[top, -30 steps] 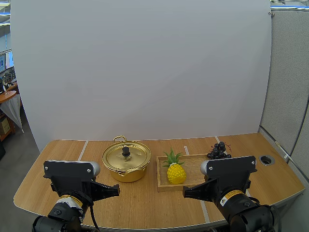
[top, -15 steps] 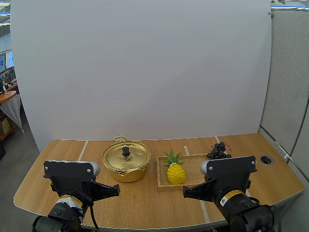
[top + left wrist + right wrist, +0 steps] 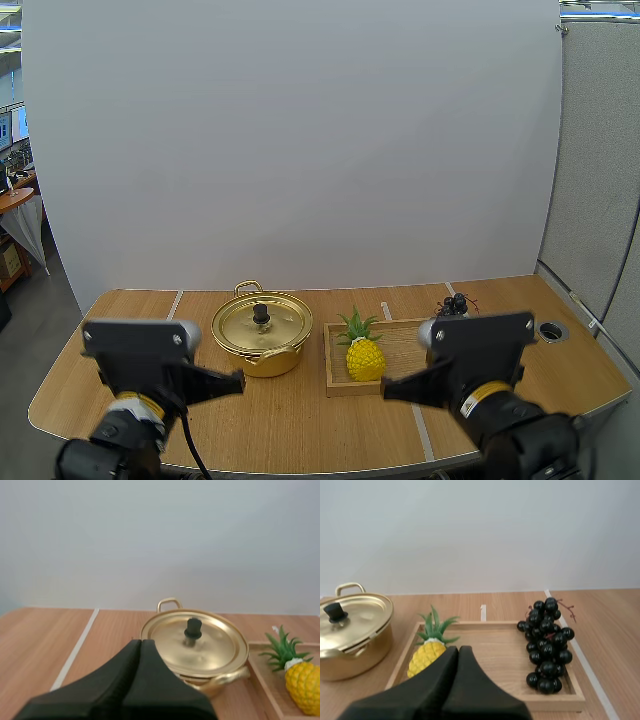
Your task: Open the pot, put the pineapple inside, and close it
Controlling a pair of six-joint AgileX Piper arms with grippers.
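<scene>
The pot (image 3: 262, 335), gold with its lid (image 3: 280, 323) on, stands on the pale wooden table (image 3: 300, 425) left of the wooden tray (image 3: 402, 343). The pineapple (image 3: 365, 358) lies on its side at the tray's left end, the grapes (image 3: 547, 642) at its right. The left gripper (image 3: 141, 641) and the right gripper (image 3: 458, 649) hang over the table's near edge, fingers pressed together, empty.

gold pot (image 3: 262, 362), yellow green-topped pineapple (image 3: 365, 360), black grapes (image 3: 547, 645)

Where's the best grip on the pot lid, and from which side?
Probably the black knob at the centre of the lid, from straight above. It stands upright, clear of the shallow dome, narrow enough to pinch; the lid's rim sits flush on the pot, leaving no edge to catch.
</scene>
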